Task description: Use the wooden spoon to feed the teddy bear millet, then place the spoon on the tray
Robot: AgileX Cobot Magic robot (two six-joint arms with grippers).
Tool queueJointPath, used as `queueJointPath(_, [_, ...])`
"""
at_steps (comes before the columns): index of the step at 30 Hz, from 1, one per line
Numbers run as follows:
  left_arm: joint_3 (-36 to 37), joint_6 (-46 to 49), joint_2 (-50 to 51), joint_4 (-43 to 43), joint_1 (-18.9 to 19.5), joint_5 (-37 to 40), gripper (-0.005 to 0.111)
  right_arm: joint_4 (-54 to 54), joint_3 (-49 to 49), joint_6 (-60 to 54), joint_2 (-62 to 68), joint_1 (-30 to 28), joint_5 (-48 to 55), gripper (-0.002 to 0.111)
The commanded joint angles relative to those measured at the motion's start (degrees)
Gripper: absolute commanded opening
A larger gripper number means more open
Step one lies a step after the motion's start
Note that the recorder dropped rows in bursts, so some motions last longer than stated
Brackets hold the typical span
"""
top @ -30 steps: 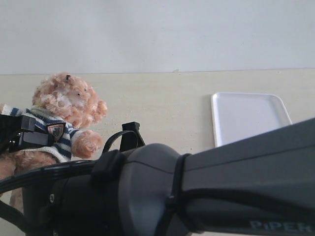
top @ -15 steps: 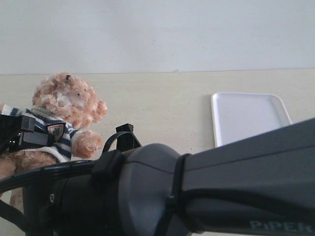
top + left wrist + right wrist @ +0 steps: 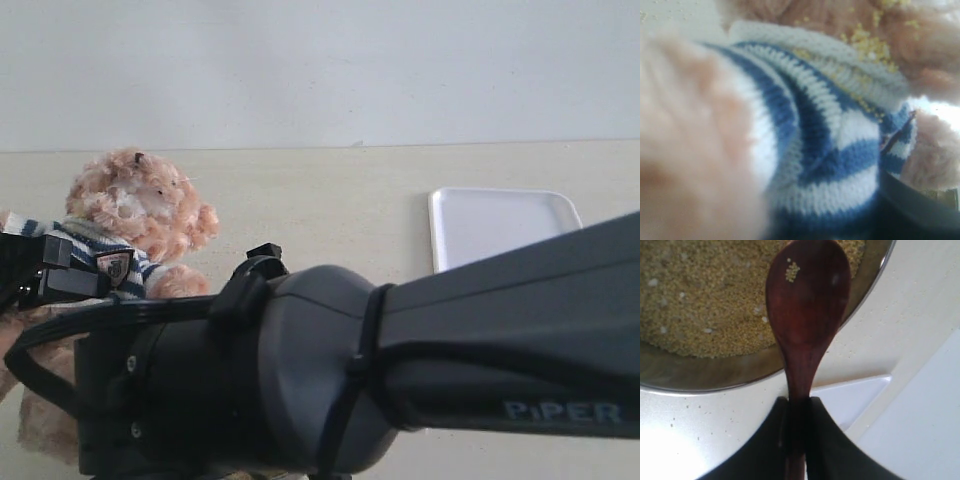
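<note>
The teddy bear (image 3: 130, 225) sits at the left, and my left gripper (image 3: 45, 275) clamps its striped body. The left wrist view is filled by the bear's navy-and-white shirt (image 3: 840, 145), with loose millet grains (image 3: 870, 45) on its fur and collar. My right gripper (image 3: 797, 402) is shut on the handle of the wooden spoon (image 3: 807, 305). The spoon's bowl hangs over the millet (image 3: 700, 300) in the metal bowl (image 3: 715, 377) and carries only a few grains. The white tray (image 3: 500, 230) lies at the back right, with a corner of the tray (image 3: 925, 430) beside the right gripper.
My right arm (image 3: 450, 370) fills the front of the exterior view and hides most of the metal bowl and part of the bear's legs. Loose grains dot the pale tabletop (image 3: 700, 415). A plain wall (image 3: 320, 70) stands behind the table.
My right arm has shifted up in the exterior view, covering the bear's paw and more of the tray's near corner. The bear and left gripper have stayed put.
</note>
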Motion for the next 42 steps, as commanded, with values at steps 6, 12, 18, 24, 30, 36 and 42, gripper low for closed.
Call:
queueJointPath(6, [-0.3,0.3,0.0,-1.0,0.0,0.6,0.005,1.5,-0.2,-1.1,0.0,-0.8,0.4,0.000])
queueJointPath(12, [-0.3,0.3,0.0,-1.0,0.0,0.7,0.005,4.9,-0.2,-2.9,0.0,-0.7,0.4,0.000])
queueJointPath(18, [-0.3,0.3,0.0,-1.0,0.0,0.7,0.005,7.1,-0.2,-4.1,0.0,-0.7,0.4,0.000])
queueJointPath(24, [-0.3,0.3,0.0,-1.0,0.0,0.7,0.005,6.9,-0.2,-3.4,0.0,-0.7,0.4,0.000])
queueJointPath(30, [-0.3,0.3,0.0,-1.0,0.0,0.7,0.005,5.4,-0.2,-1.4,0.0,-0.7,0.4,0.000])
queueJointPath(36, [-0.3,0.3,0.0,-1.0,0.0,0.7,0.005,12.1,-0.2,-7.7,0.0,-0.7,0.4,0.000])
queueJointPath(42, [-0.3,0.3,0.0,-1.0,0.0,0.6,0.005,11.6,-0.2,-3.5,0.0,-0.7,0.4,0.000])
